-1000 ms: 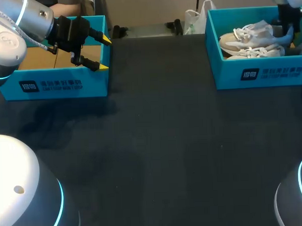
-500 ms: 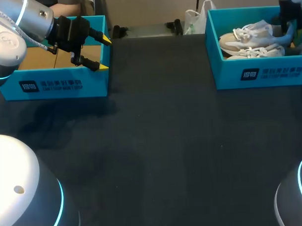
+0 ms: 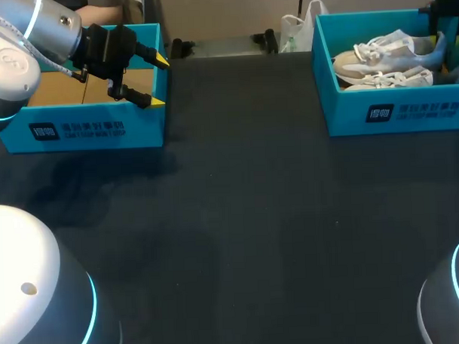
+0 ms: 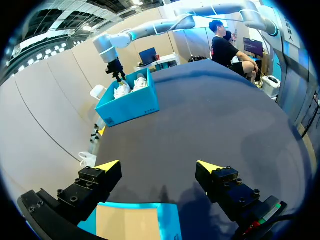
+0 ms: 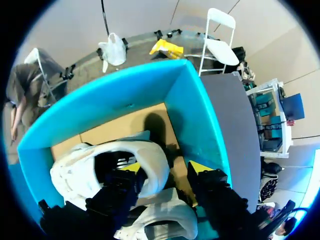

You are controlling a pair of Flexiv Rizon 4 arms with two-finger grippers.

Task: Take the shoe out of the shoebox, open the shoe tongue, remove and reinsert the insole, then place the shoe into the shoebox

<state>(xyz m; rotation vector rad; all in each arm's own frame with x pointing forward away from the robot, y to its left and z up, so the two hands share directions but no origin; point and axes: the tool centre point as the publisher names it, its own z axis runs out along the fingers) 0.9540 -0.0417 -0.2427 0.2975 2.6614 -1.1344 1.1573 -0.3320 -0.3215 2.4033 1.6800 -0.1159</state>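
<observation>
A table (image 3: 239, 217) topped in matte black — evenly lit, a faint soft shadow toward its left.

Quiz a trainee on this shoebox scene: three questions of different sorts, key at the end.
1. True or false: a shoe lies out on the table.
2. The left gripper is: A open; B shut on a shoe; C shut on an insole.
3. Fill in: the white shoes lie in the ___ shoebox.
Key: 1 false; 2 A; 3 right.
</observation>
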